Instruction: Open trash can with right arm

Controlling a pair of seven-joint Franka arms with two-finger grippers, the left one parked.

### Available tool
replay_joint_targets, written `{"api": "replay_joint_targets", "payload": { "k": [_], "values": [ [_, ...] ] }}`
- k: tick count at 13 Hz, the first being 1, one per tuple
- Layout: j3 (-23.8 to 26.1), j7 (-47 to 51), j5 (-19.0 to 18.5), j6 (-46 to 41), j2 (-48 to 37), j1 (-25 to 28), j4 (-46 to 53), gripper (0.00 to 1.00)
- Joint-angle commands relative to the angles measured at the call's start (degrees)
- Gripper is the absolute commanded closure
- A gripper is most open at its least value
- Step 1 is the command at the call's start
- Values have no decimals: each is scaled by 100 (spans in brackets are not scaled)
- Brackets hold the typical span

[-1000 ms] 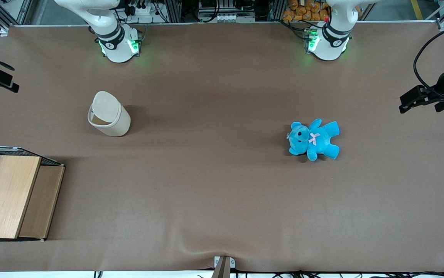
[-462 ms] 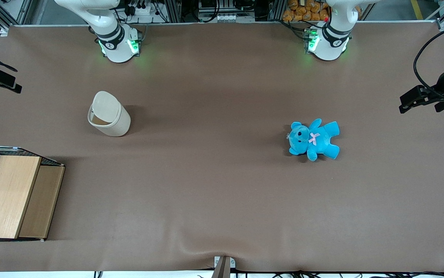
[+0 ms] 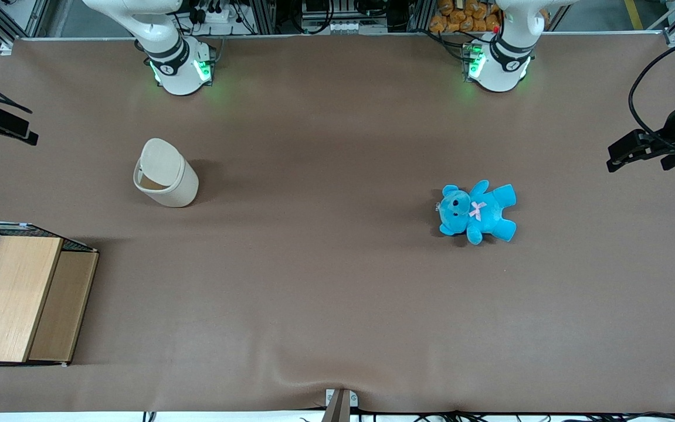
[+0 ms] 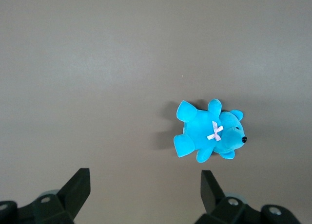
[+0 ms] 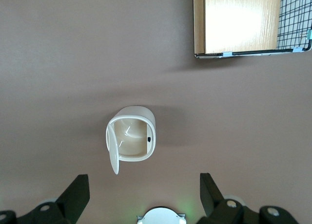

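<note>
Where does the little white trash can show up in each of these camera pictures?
Front view: trash can toward the working arm's end, lid up, gripper off to its side.
Right wrist view: trash can, seen from above.
Left wrist view: not in it.
Shared landmark: wooden box.

One trash can (image 3: 166, 173), one teddy bear (image 3: 476, 211), one wooden box (image 3: 20, 299), two grippers (image 5: 141, 192) spread wide

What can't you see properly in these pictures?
- The gripper: in the front view, the picture's edge cuts off the arm that carries it. The right wrist view shows its fingers apart.
- Trash can inside: in the front view, the raised lid hides most of it.
- Wooden box: cut off by the edge in both views, and its top hides any contents.
- Black dot inside the can's rim: too small to identify in the right wrist view.
</note>
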Motion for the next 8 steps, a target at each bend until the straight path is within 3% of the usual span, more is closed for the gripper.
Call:
{"api": "replay_joint_targets", "payload": {
  "k": [1,8],
  "values": [
    [22,-83,-108,37,-73,-14,-51,0],
    [13,-74,-90,2,-21,-23,20,0]
  ]
}}
